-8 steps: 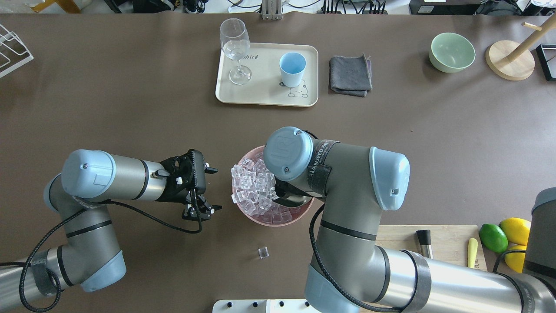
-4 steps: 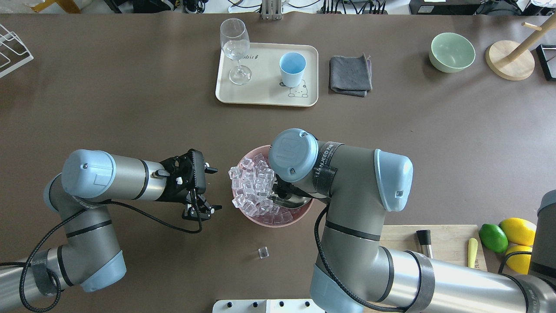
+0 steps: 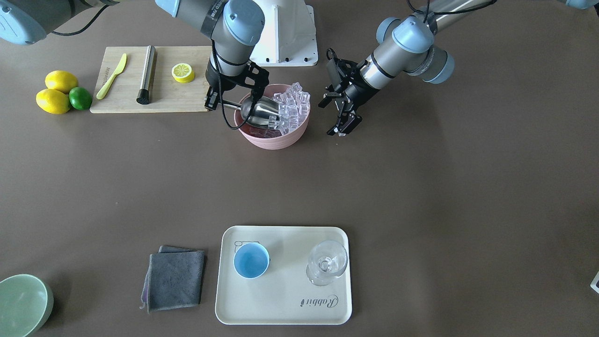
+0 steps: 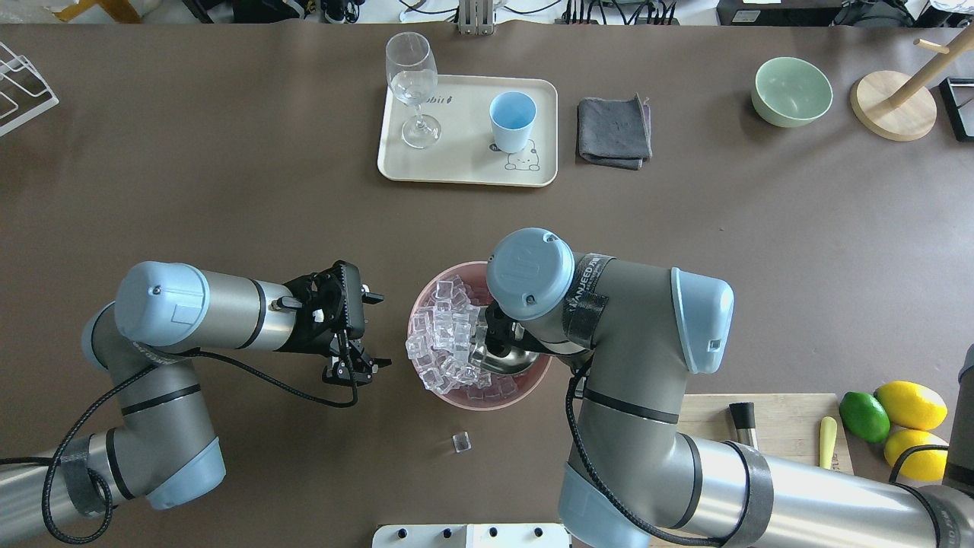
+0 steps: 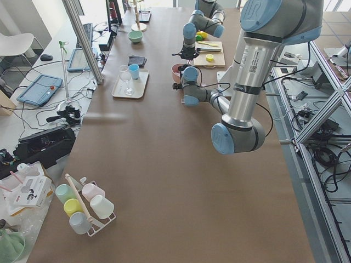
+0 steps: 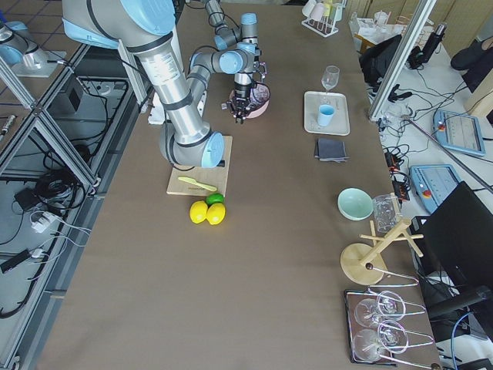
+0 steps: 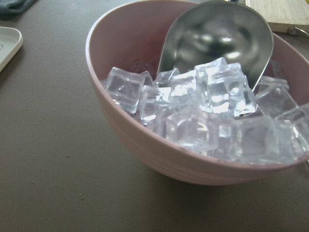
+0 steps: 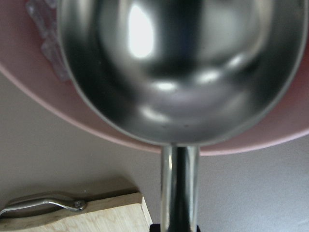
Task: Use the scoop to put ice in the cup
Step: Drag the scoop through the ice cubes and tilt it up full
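Overhead, far off at 12 o'clock: cream rectangular tray. Centre: round pink bowl. At its 9 o'clock, left gripper, spread open. Right gripper clamped on shiny steel scoop, trough inside bowl. Small light-blue cup upright on tray. Clear ice cubes heaped in bowl, some at scoop's mouth; stray cube at 6 o'clock.
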Available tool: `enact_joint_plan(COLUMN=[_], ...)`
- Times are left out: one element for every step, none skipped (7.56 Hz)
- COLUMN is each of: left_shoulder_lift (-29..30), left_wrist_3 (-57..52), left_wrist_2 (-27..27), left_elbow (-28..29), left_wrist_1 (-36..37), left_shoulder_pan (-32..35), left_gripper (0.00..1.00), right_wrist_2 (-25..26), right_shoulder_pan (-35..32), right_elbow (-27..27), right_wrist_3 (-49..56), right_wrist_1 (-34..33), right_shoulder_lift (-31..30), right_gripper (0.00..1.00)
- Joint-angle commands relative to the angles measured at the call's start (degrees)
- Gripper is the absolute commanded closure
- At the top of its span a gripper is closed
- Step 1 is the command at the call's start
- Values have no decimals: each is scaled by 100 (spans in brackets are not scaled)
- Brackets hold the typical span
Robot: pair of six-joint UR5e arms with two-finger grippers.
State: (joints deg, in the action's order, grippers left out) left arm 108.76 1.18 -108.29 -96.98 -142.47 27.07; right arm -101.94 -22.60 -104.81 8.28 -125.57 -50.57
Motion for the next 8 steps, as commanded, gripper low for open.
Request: enact_joint_plan(left_shoulder_lift=[14, 23, 23, 23, 32, 32, 23, 23], left_wrist_3=[5, 5, 5, -3, 5, -3, -3, -3], left_wrist_2=[1, 1, 1, -8, -8, -17, -17, -26], left_elbow=[4, 13, 22, 22, 30, 22, 22, 22], left_wrist_1=[9, 9, 9, 9, 9, 35, 35, 35], left_shoulder_pan=[0, 0, 0, 8, 9, 9, 9, 9], left_gripper=[1, 2, 2, 2, 2, 2, 2, 2], right_wrist_2=[-221, -221, -178, -177, -125, 145, 374, 638], right_shoulder_pan=[-25, -43, -69, -226, -280, -280, -280, -280], right_elbow=[-4, -4, 5, 22, 48, 57, 57, 57], right_wrist_3=[24, 24, 33, 103, 147, 147, 156, 156], right_wrist_1=[-29, -46, -47, -29, -12, 6, 85, 216], right_shoulder_lift=[30, 56, 48, 65, 91, 144, 161, 144], right_gripper=[100, 100, 100, 100, 100, 100, 100, 100])
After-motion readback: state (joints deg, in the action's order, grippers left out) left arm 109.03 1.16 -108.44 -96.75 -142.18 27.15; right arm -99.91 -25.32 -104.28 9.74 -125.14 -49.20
